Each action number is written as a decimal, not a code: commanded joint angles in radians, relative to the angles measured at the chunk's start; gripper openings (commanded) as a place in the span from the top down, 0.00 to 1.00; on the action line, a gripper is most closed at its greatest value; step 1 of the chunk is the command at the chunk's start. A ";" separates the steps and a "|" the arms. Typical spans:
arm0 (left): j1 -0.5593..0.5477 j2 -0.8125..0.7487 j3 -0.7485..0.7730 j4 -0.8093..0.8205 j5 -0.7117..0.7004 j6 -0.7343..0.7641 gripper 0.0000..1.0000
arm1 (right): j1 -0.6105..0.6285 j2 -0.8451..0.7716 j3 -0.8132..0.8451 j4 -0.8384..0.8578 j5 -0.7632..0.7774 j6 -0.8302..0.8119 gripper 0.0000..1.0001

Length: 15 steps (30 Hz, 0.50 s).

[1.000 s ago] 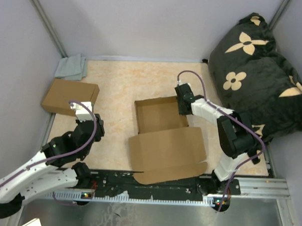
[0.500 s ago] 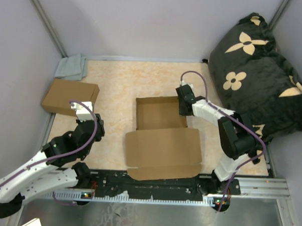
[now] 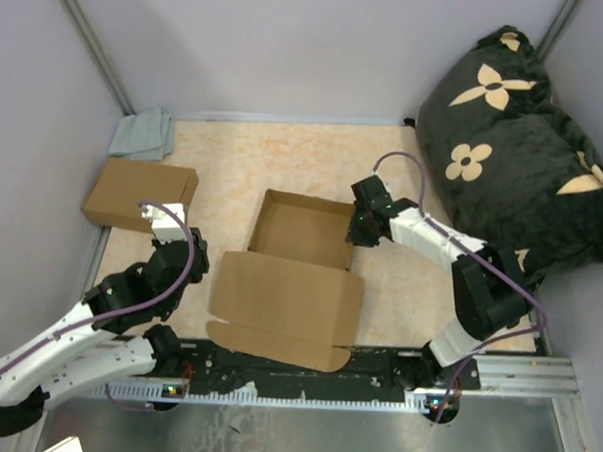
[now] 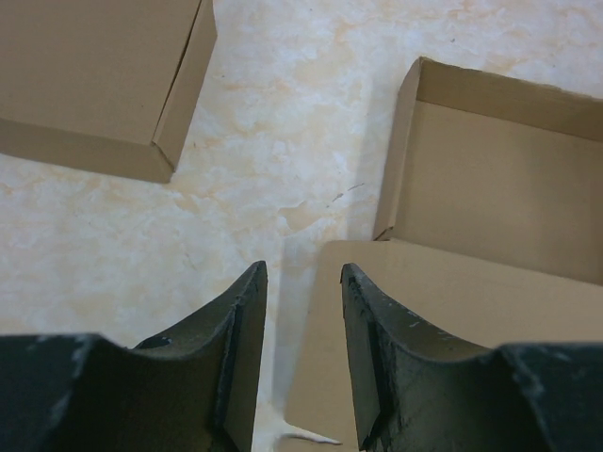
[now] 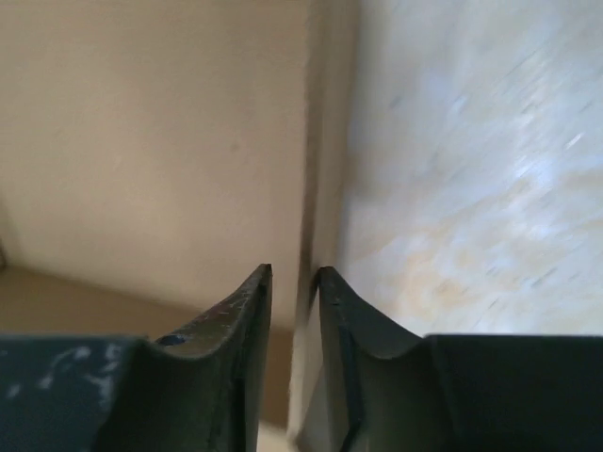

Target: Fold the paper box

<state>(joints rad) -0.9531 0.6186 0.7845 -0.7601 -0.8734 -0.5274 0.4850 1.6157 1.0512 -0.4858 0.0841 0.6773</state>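
dragged left and turned since a second ago, the paper box (image 3: pixel 294 276) lies between the arms, lid flat. right gripper (image 5: pixel 294 275) is letting go of its right wall, fingers narrow; left gripper (image 4: pixel 303 273) hovers part-open, empty. best to finish that release while the left raises the lid.

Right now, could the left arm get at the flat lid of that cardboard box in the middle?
Probably yes. The left gripper hangs with jaws open just beside the flat lid of the paper box, and nothing lies between them. The right gripper is letting go of the opposite side wall, out of the way.
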 commanded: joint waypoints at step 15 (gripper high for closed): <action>0.002 0.004 -0.005 0.000 0.001 0.006 0.56 | 0.052 -0.153 0.135 0.239 -0.131 -0.563 0.01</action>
<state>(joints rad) -0.9531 0.6228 0.7845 -0.7597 -0.8711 -0.5266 0.6094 1.3842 1.0649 -0.4618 0.0483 0.3691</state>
